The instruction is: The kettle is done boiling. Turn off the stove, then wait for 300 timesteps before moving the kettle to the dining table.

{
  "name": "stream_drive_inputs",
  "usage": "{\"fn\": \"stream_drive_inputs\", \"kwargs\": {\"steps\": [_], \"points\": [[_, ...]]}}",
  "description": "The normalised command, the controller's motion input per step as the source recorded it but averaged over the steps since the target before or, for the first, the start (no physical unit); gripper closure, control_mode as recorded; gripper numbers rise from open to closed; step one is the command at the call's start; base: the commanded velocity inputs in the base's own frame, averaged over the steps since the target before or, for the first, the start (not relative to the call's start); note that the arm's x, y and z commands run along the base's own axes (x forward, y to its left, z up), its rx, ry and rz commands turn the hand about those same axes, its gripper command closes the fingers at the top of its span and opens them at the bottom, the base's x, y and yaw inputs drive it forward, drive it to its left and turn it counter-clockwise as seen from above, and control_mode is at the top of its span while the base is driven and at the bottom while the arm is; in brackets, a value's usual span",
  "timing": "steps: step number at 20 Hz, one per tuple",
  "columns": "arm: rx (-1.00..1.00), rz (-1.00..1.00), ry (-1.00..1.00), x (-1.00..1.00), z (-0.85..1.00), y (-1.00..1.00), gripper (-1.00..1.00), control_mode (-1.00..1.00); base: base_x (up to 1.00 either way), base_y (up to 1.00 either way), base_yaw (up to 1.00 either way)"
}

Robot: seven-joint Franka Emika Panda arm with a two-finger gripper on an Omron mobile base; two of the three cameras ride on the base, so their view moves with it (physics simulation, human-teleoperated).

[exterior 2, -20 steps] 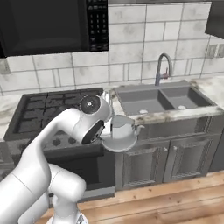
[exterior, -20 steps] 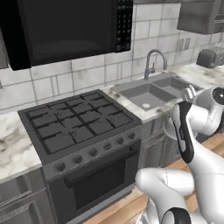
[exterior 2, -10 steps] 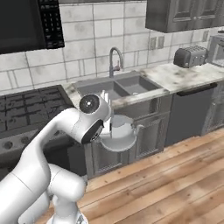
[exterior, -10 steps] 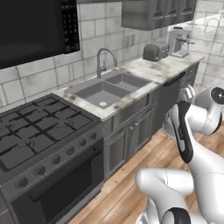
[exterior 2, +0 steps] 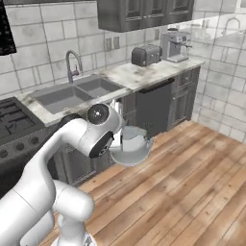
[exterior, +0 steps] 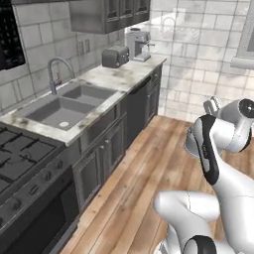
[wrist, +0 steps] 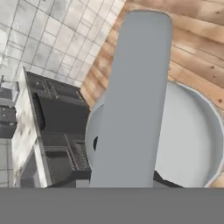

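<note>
Stove (exterior: 20, 168) slid leftward — cropped, kettle (exterior 2: 129, 146) half-hidden

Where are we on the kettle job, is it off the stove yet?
Done: the kettle is off the stove, whose grates are bare.
In hand: the gripper is shut on the kettle's handle, carrying it over the wooden floor beside the sink counter.
Left: reach the dining table and set it down. Whether the burner is off can't be told.

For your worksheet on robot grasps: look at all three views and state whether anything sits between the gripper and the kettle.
Nothing visible does. The gripper is shut on the kettle, clamped on its flat handle, and carries it above the wooden floor, away from the stove. The dining table is not in view, so the onward path cannot be judged.
</note>
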Motion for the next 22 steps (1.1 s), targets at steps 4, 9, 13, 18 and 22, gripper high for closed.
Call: {"fn": "stream_drive_inputs", "kwargs": {"steps": [4, 9, 13, 18, 22], "points": [[0.0, 0.0, 0.0, 0.0, 0.0, 0.0, 1.0, 1.0, -0.17, -0.34, -0.48], [0.0, 0.0, 0.0, 0.0, 0.0, 0.0, 1.0, 1.0, -0.16, -0.26, -0.49], [0.0, 0.0, 0.0, 0.0, 0.0, 0.0, 1.0, 1.0, -0.14, -0.22, -0.49], [0.0, 0.0, 0.0, 0.0, 0.0, 0.0, 1.0, 1.0, -0.08, -0.14, -0.47], [0.0, 0.0, 0.0, 0.0, 0.0, 0.0, 1.0, 1.0, 0.0, 0.0, -0.43]]}}
